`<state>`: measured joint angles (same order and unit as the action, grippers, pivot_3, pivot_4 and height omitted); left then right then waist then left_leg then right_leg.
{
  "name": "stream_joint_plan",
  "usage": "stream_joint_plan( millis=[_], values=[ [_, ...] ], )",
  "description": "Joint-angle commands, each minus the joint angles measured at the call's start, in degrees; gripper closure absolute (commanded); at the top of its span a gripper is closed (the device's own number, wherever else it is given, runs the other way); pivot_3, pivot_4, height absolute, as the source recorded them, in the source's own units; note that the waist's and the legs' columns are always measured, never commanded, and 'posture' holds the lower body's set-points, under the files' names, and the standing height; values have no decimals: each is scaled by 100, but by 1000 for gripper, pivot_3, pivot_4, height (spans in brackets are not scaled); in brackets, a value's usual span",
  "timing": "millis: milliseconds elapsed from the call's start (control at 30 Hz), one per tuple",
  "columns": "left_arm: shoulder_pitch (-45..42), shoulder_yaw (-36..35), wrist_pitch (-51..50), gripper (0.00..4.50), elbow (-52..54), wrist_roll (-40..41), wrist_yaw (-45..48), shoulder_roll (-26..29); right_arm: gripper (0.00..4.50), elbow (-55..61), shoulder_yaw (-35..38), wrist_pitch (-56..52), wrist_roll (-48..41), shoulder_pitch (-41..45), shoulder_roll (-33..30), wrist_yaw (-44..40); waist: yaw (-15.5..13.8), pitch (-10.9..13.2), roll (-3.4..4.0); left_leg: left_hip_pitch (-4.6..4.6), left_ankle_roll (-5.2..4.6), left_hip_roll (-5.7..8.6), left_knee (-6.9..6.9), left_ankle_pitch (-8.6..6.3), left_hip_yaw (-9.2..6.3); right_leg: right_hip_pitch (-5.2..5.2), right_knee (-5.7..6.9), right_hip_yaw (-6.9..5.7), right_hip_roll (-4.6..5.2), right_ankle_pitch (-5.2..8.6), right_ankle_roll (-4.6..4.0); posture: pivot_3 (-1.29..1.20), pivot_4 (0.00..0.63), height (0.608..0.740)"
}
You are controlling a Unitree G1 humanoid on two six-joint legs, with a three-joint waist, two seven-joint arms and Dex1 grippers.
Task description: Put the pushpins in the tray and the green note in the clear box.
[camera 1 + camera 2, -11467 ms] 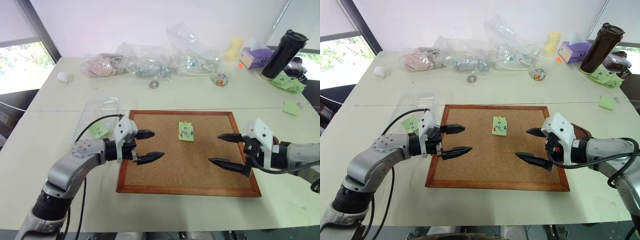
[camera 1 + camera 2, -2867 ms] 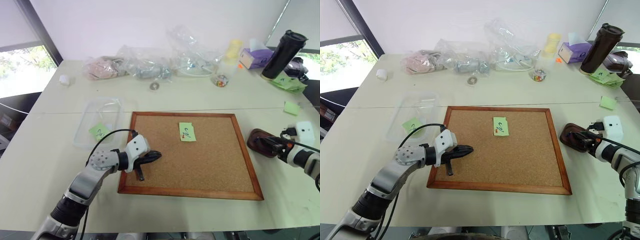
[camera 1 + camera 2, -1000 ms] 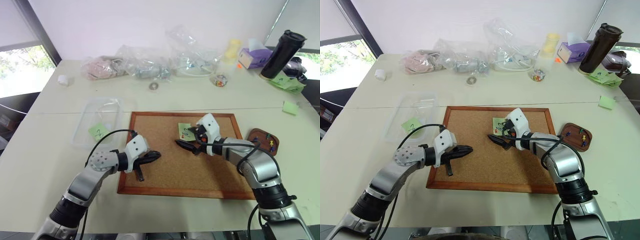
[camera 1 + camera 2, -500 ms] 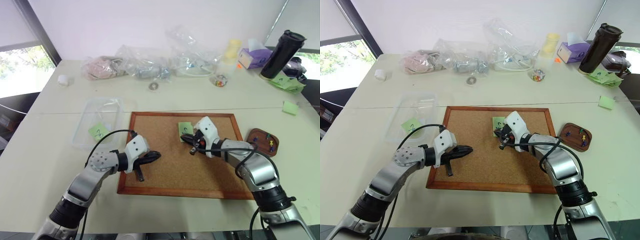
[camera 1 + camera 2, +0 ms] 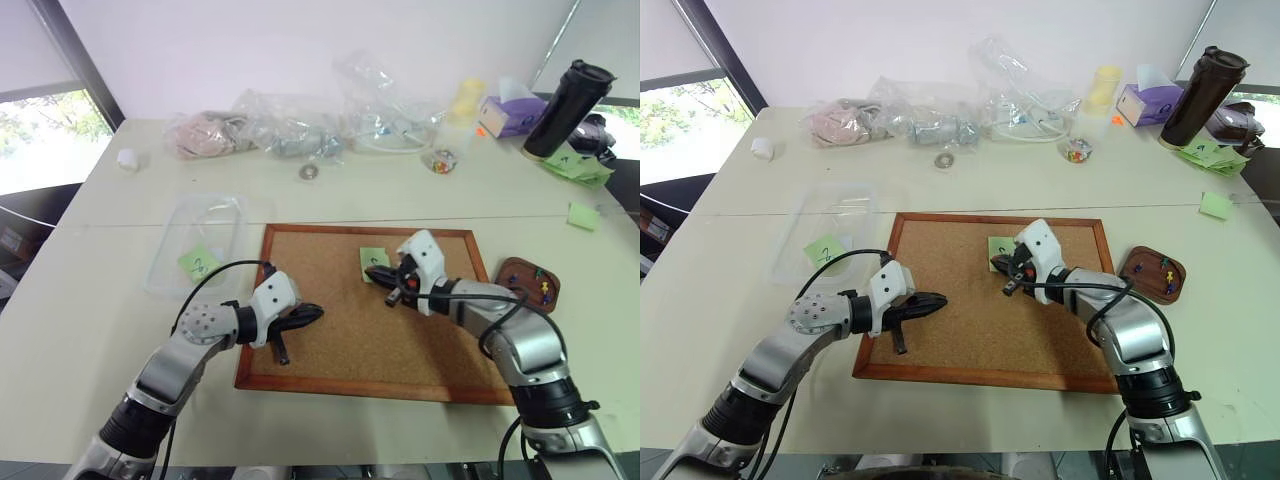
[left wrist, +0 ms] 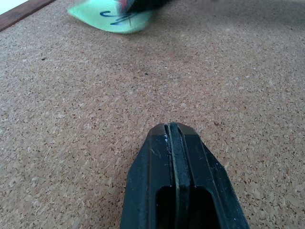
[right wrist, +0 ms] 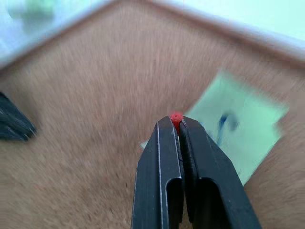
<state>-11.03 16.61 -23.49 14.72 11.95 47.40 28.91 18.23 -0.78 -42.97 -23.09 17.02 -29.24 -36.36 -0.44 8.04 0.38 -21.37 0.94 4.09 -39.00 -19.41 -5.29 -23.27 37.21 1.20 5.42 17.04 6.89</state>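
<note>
Board point(image 5: 370, 330) sits mid-table, box point(image 5: 200, 250) off its left, tray point(image 5: 528, 282) off its right holding pins point(image 5: 541, 285), note point(image 5: 374, 260) on the board's far half.

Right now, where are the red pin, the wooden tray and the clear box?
red pin point(image 7: 176, 117), right wrist view, its head between the fingertips
wooden tray point(image 5: 1137, 262), right eye view, near rim
clear box point(image 5: 232, 203), left eye view, far corner

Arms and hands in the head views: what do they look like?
Both arms are silver-grey metal with black joint rings. Each wrist carries a white housing, and each hand, left hand and right hand, ends in two tapered black fingers. A black cable loops along each forearm.
</note>
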Motion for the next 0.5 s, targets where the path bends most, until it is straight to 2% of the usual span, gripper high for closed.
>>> stream_joint_plan(
  millis=[33, 300, 500],
  values=[
    [152, 133, -202, 4500, -106, -37, 83, 77, 4479, 780, 442, -360, -536, 93, -107, 5, 1, 0, -1, 1, 0, 0, 0, 0, -1, 1, 0, 0, 0, 0, 0, 0, 150, 740],
    [74, 156, -143, 4500, -208, -63, 120, 52, 4479, 1253, 729, -662, -820, -75, -444, 56, -2, 0, -1, 1, -1, 0, 0, 0, -1, 3, -1, 1, 1, 0, 0, 0, 150, 740],
    [61, 169, -95, 4500, -251, -80, 131, 48, 4479, 200, 2235, -549, -848, -383, -816, 242, -38, 0, -2, 1, -1, 3, -2, -1, -1, 7, -2, 1, 2, 0, 0, 0, 150, 740]
  ],
)
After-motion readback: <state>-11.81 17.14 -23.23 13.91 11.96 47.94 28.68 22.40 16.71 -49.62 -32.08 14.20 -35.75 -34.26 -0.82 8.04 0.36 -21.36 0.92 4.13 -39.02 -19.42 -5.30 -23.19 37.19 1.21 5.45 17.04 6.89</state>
